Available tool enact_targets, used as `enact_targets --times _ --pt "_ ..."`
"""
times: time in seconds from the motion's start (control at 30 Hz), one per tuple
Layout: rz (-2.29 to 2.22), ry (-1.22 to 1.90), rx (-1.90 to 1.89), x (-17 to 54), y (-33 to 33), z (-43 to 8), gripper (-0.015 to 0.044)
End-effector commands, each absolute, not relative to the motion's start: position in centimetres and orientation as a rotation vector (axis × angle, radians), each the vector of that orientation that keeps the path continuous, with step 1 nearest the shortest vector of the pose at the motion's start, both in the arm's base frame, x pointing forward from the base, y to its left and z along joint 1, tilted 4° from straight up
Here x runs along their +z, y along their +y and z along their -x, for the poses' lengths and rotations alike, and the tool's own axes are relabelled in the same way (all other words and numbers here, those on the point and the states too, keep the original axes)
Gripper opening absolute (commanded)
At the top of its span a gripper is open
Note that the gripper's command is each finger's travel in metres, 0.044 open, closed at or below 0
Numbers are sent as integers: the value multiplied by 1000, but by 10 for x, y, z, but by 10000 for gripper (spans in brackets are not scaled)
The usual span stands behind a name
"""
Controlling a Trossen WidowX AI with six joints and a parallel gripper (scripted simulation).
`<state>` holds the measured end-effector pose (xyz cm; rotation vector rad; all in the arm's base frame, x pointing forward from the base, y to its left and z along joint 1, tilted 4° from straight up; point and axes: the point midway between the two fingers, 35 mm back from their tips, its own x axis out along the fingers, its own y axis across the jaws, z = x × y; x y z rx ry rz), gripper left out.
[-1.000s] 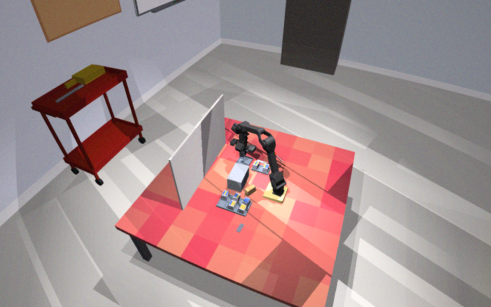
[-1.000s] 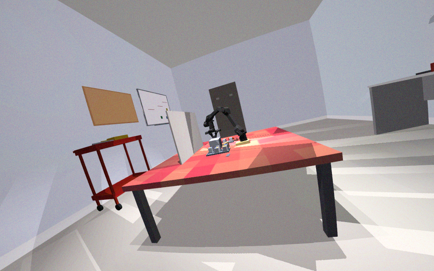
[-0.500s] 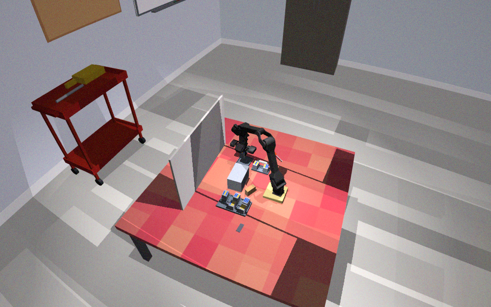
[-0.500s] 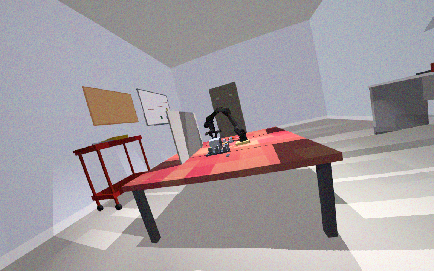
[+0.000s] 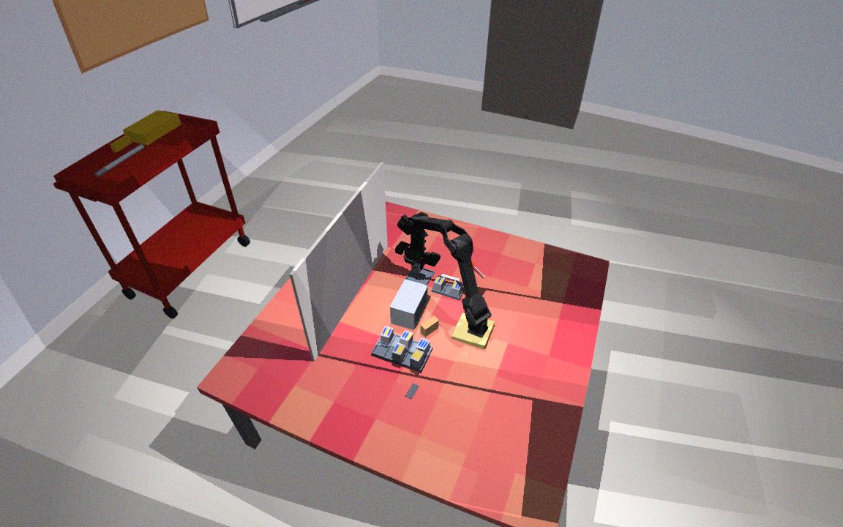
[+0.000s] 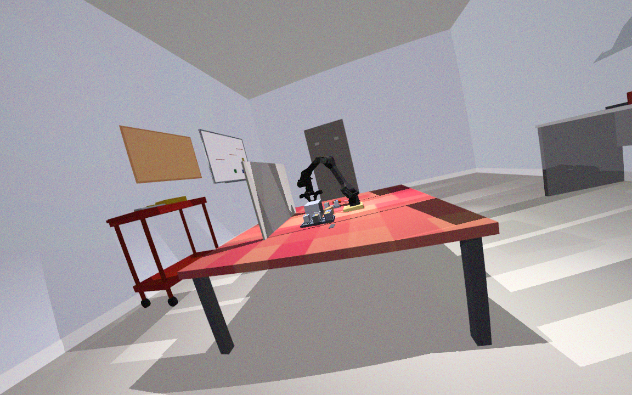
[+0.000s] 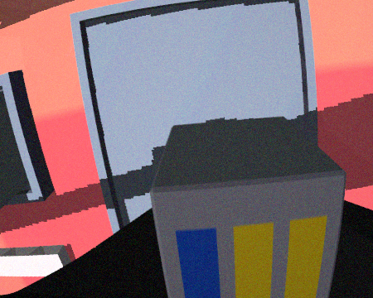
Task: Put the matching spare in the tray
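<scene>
My gripper (image 5: pixel 418 266) (image 6: pixel 311 197) (image 7: pixel 236 209) is shut on a grey block (image 7: pixel 249 203). The block's visible face has one blue and two yellow stripes. The block is over the pale grey tray (image 5: pixel 426 277) (image 7: pixel 195 62), covering its near part in the wrist view; whether it touches the tray floor I cannot tell. A small dark board (image 5: pixel 446 291) beside the tray carries two striped blocks. A larger dark board (image 5: pixel 382 353) nearer the top camera carries several striped blocks. Which of these is the mounted unit, and its back code, I cannot tell.
A large grey box (image 5: pixel 409 302) (image 6: pixel 313 207) stands between the tray and the larger board. A tall grey panel (image 5: pixel 339 278) (image 6: pixel 270 196) stands left of them. A small orange block (image 5: pixel 429 326) lies near the arm's yellow base (image 5: pixel 464 337). A flat grey piece (image 5: pixel 412 391) lies on the near side of the larger board.
</scene>
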<state>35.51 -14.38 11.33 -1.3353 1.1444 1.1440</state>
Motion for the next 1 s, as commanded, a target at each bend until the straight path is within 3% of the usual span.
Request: enact_targets --times 0.0,0.97 --pt "1334 1141 1151 109 -143 -354 0" --pt "1333 1141 1151 89 -142 -353 0"
